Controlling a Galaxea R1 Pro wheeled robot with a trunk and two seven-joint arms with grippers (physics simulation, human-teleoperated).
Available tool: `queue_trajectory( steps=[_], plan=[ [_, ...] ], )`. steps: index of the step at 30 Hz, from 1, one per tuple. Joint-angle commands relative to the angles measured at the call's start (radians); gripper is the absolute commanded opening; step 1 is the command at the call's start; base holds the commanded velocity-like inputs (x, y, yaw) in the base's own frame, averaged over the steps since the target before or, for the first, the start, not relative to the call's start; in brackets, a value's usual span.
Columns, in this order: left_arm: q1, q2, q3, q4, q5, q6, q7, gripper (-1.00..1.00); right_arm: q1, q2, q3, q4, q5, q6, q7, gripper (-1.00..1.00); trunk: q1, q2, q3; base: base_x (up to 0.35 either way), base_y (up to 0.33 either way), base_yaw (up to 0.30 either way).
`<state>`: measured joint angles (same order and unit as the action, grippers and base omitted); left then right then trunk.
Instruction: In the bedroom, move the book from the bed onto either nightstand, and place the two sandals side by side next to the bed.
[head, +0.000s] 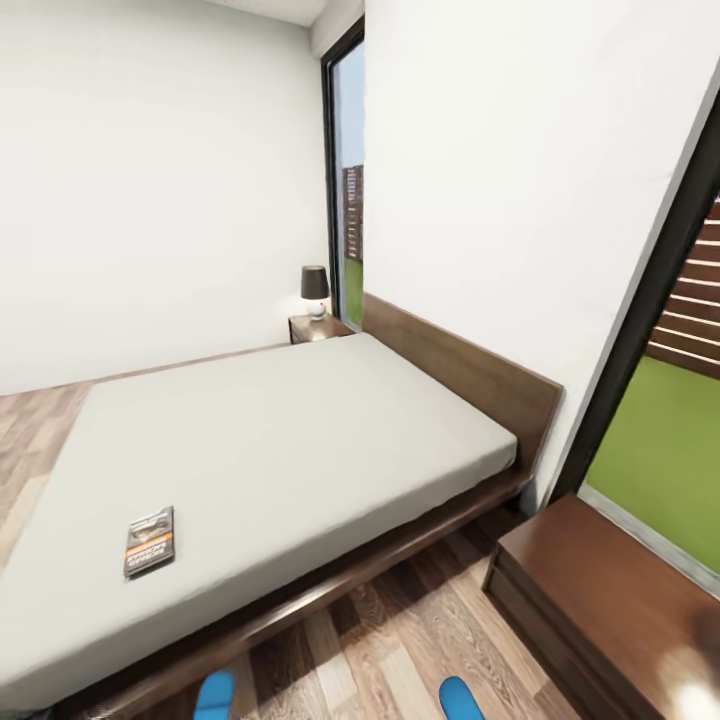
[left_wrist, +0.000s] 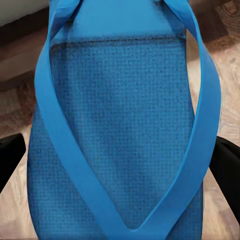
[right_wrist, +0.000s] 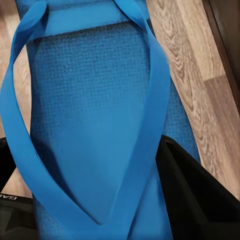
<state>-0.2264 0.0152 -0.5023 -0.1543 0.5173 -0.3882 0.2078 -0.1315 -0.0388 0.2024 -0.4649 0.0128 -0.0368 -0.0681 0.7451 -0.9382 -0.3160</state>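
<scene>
Each pincer clamped on one sandal: left (left_wrist: 120, 130), right (right_wrist: 95, 120). Toes (head: 215, 692) (head: 461, 697) show at 6 o'clock, apart. Book (head: 150, 541) on bed (head: 300, 430). Set both down parallel, touching, beside frame.

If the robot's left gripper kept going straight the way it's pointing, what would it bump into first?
Probably the wood floor, near the bed frame. The left gripper has a blue sandal between its fingers, which would likely touch first; depth is unclear.

A small dark-shaded lamp (head: 314, 290) stands by the far tall window (head: 349, 180), green lawn (head: 655, 465) outside.
</scene>
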Motion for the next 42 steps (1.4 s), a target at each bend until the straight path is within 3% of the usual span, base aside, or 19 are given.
queue_trajectory(
  steps=[1, 42],
  plan=[
    [-0.001, 0.001, -0.009, -0.001, 0.003, -0.001, 0.007, -1.0, -0.001, -0.001, 0.008, 0.0, -0.001, -0.002, -0.009, -1.0, 0.0, -0.001, -0.001, 0.0, 0.0, 0.29],
    [-0.001, 0.0, -0.009, -0.001, 0.001, -0.001, 0.007, -1.0, -0.001, -0.001, 0.008, 0.0, -0.001, -0.002, -0.009, -1.0, 0.0, -0.001, -0.001, 0.0, 0.0, 0.27]
  ],
)
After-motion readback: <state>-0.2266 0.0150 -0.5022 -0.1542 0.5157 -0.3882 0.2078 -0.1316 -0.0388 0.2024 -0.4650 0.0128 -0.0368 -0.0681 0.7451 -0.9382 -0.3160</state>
